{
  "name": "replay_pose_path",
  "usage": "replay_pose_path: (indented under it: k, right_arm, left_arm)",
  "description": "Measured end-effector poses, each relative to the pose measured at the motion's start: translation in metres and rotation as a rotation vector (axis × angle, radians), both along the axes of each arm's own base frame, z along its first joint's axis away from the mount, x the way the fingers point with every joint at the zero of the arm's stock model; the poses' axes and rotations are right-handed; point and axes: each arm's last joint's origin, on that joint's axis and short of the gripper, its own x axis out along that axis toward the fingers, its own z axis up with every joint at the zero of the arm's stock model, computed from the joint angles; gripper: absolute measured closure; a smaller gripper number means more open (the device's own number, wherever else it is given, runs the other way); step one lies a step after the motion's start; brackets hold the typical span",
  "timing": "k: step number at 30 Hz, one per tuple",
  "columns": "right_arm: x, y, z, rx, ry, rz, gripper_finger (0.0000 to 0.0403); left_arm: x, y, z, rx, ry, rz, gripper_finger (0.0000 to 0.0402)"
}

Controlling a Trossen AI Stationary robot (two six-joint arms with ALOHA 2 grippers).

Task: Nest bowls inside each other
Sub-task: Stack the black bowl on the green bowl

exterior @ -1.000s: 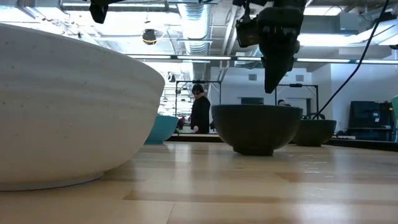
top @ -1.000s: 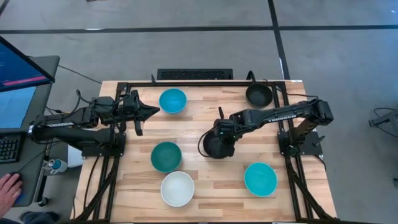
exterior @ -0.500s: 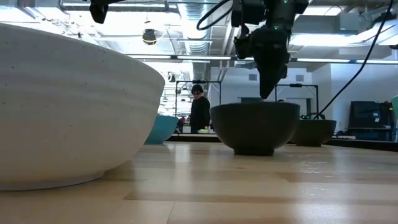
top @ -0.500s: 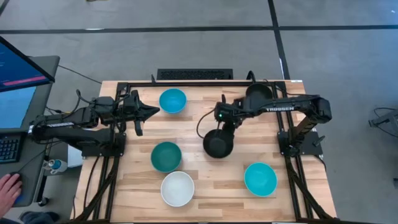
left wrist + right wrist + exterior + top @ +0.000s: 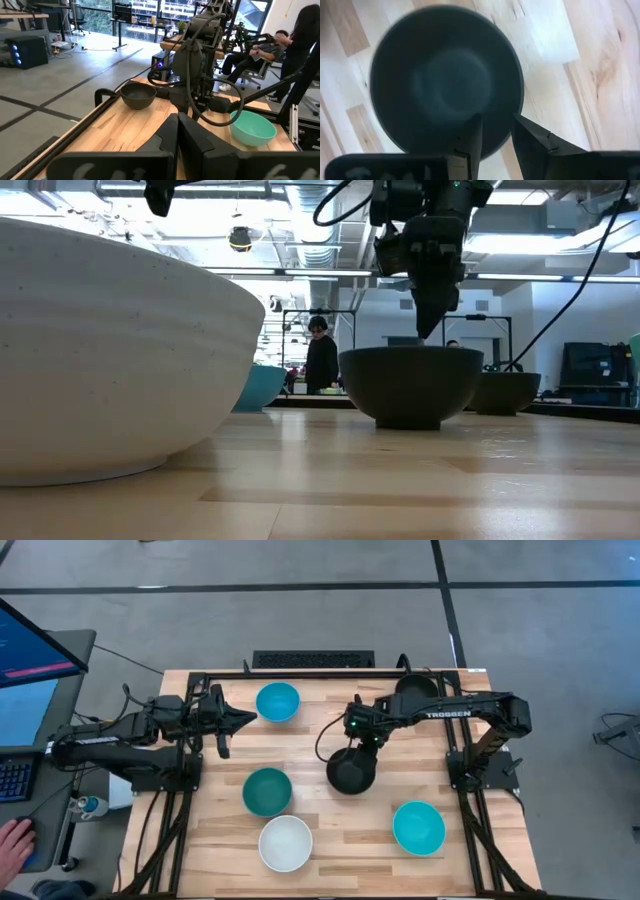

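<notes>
Six bowls rest upright on their bases on the wooden table. In the high view a cyan bowl (image 5: pixel 278 702) and a black bowl (image 5: pixel 416 693) stand near the far edge. Another black bowl (image 5: pixel 351 771) sits mid-table. The dark teal bowl (image 5: pixel 267 791), white bowl (image 5: pixel 285 843) and second cyan bowl (image 5: pixel 418 828) are nearer. My right gripper (image 5: pixel 359 739) (image 5: pixel 427 332) is open and points down just above the mid-table black bowl's far rim (image 5: pixel 516 102), one finger on each side of it, not touching. My left gripper (image 5: pixel 240 720) (image 5: pixel 177 127) hovers shut at the far left.
A black metal frame (image 5: pixel 300 674) runs along the table's far edge and both sides. The arm bases stand at the left and right edges. Bare wood lies between the mid-table black bowl and the near cyan bowl. People show in the room beyond the table.
My right gripper has moved from over the middle of the black bowl toward the table's far edge and come close to the bowl's far rim. The bowl has stayed in place.
</notes>
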Motion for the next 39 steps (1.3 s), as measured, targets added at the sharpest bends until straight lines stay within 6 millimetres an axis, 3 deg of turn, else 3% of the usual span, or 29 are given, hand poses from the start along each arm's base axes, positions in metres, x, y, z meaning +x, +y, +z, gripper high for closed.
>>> replay_pose_path:
  k: [13, 27, 39]
  right_arm:
    - [0.004, -0.016, 0.002, -0.018, -0.064, -0.044, 0.0241]
    - [0.005, -0.017, 0.002, -0.063, -0.07, -0.047, 0.0262]
    - [0.019, -0.014, -0.027, -0.003, 0.004, -0.027, 0.025]
  left_arm:
    - [0.0, 0.0, 0.0, 0.0, 0.0, -0.001, 0.0401]
    - [0.0, 0.0, 0.0, 0.0, -0.001, -0.001, 0.0401]
    - [0.0, 0.0, -0.001, -0.001, 0.01, -0.002, 0.0401]
